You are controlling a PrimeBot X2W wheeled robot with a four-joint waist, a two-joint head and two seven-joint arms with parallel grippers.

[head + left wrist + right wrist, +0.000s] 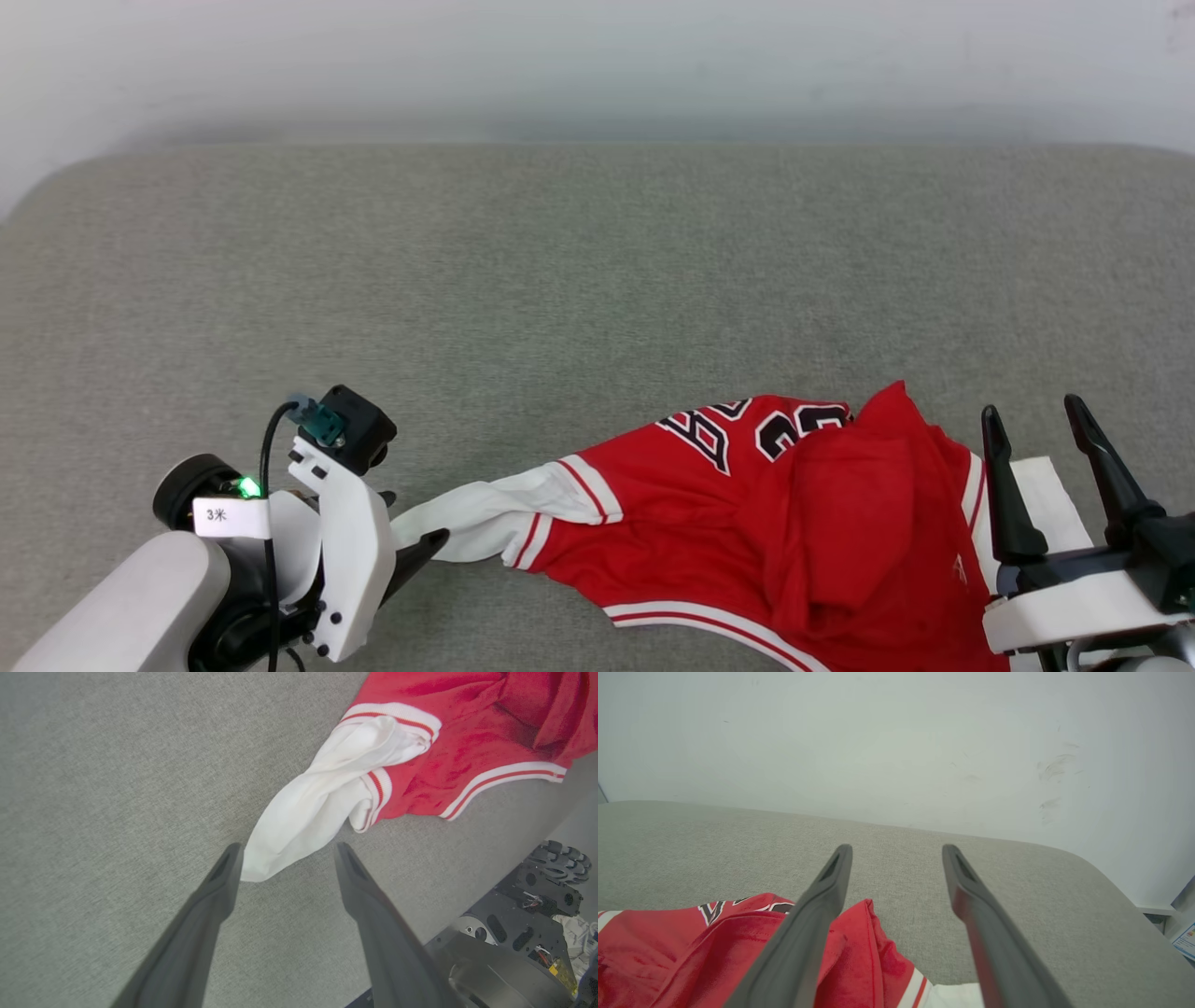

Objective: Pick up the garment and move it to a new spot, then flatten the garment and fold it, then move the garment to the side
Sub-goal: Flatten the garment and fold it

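Here's the garment (747,523), a red jersey lying rumpled on the grey cushioned surface (560,280), close to its near edge and over toward the robot's right. Black white-outlined numbers peek out at the top, and a big red flap is thrown over the middle, so nothing is flat yet!

The left gripper (288,847) is low over the cushion with its fingers spread wide. The tip of the white left-hand sleeve (317,807) lies between them, just beside one finger, with no clamp on it. The right gripper (1032,406) hangs over the jersey's far right side with its fingers likewise parted and nothing held. The other white sleeve (1046,495) sits beside it on the cushion.

So where are we? I can't tell whether the shift to a new spot has been made. My read is that we're at the flattening stage. The left side looks lined up to nip that sleeve and draw it outward, and the right could take its own corner. Spreading the jersey, folding it and carrying it aside all look to be ahead, and that doubled-over red flap will need opening first
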